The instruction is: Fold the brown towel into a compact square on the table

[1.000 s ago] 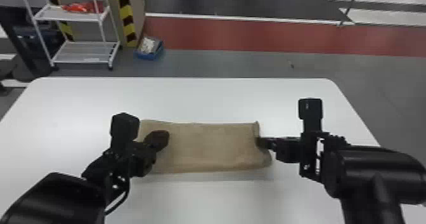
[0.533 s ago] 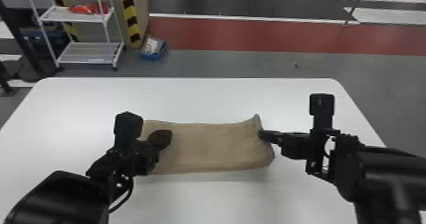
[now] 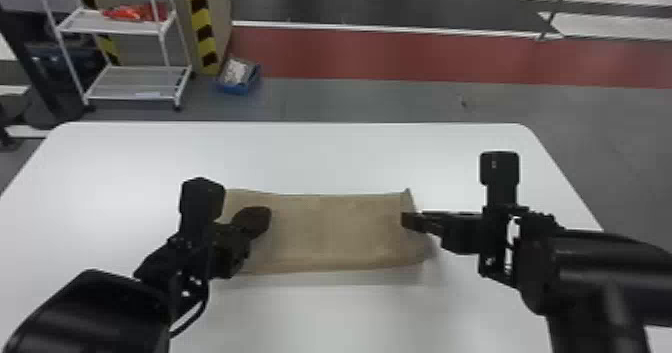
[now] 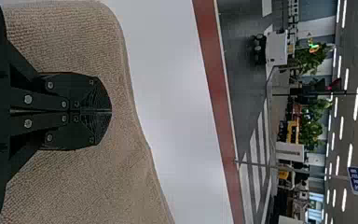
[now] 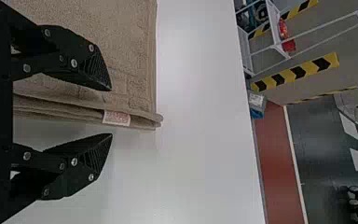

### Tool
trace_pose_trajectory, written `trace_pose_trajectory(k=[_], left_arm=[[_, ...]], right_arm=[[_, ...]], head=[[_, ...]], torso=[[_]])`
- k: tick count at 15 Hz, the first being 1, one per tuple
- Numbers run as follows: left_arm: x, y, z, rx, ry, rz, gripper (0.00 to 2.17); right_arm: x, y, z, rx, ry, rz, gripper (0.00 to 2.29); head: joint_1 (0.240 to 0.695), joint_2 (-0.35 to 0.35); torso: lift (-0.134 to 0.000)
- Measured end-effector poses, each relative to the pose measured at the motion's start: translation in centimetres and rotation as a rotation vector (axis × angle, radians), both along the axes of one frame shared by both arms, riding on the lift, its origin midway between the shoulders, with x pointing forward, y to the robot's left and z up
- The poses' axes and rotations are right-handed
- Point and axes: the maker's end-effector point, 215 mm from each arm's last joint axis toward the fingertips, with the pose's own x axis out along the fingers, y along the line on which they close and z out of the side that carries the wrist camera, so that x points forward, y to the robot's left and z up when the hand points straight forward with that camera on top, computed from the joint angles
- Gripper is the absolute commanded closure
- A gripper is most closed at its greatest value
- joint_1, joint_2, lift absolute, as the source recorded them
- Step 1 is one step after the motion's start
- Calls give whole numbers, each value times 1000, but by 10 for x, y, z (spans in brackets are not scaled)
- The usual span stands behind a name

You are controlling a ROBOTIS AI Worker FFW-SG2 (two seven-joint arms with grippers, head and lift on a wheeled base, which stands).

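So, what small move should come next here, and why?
Probably close the right gripper on the towel: its open fingers stand either side of the layered edge, while the left gripper, shut, is at the other end, perhaps steadying it.

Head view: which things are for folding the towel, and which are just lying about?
For the job:
- brown towel
- table
- left pincer, shut, over the towel
- right pincer, open at the towel's end

Just lying about:
- white rack
- red things on the rack
- blue box on the floor
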Motion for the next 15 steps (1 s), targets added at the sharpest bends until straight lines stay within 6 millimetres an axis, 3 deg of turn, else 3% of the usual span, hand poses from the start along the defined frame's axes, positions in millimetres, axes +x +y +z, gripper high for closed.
trace_pose_trajectory(k=[8,9,11,14,15], left_arm=[[0,0,3,-3,-2,-6,2098],[0,0,3,-3,-2,-7,2098],[0,-1,3,-5,1,-10,2098],[1,2,3,-4,0,-7,2098],[2,3,4,-3,-1,-6,2098]], right_arm=[[2,10,-10,-36,37,22,488],[2,12,-12,-42,46,26,647],[1,16,-16,-50,56,35,653],[2,19,-18,-53,72,41,873],[2,19,-18,-52,77,41,1085]], head=[[695,-71],[695,-70],[695,-65],[695,-60],[695,-59]], torso=[[-124],[-124],[-124],[-124],[-124]])
